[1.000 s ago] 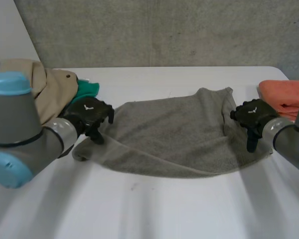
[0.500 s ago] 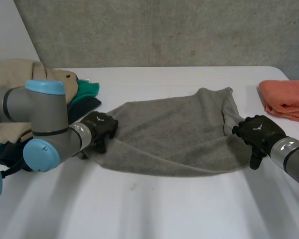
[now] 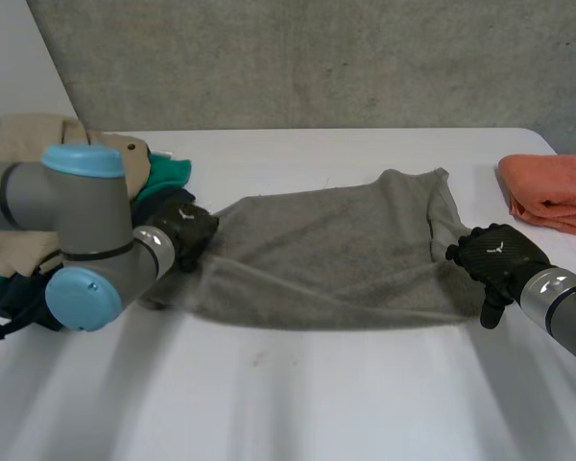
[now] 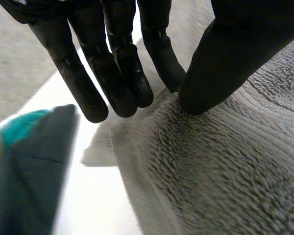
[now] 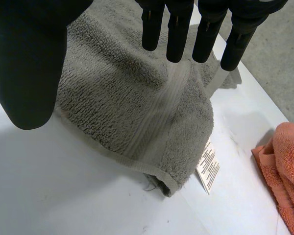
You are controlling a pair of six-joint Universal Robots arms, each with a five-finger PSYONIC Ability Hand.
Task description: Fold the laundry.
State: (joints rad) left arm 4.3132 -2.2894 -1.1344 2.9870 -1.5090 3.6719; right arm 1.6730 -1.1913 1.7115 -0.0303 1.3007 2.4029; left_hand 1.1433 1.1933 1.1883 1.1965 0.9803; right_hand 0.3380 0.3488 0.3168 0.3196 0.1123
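A grey towel (image 3: 336, 250) lies spread and rumpled across the middle of the white table (image 3: 298, 403). My left hand (image 3: 187, 230) is at the towel's left edge. In the left wrist view its fingers (image 4: 112, 63) and thumb (image 4: 225, 58) pinch a raised ridge of the towel (image 4: 225, 176). My right hand (image 3: 499, 257) is at the towel's near right corner. In the right wrist view its fingers (image 5: 176, 29) are straight and spread above the towel (image 5: 127, 98), holding nothing. A white label (image 5: 209, 169) sticks out by that corner.
A folded orange towel (image 3: 552, 192) lies at the table's right edge, close to my right hand, seen also as orange cloth (image 5: 284, 171). A pile of beige (image 3: 38, 144), teal (image 3: 168, 173) and dark clothes (image 3: 10, 288) sits at the left, beside my left hand.
My left hand has closed on the towel's left edge and drawn it slightly left. The left arm has swung lower. The right hand has sunk to the near right corner, still open.
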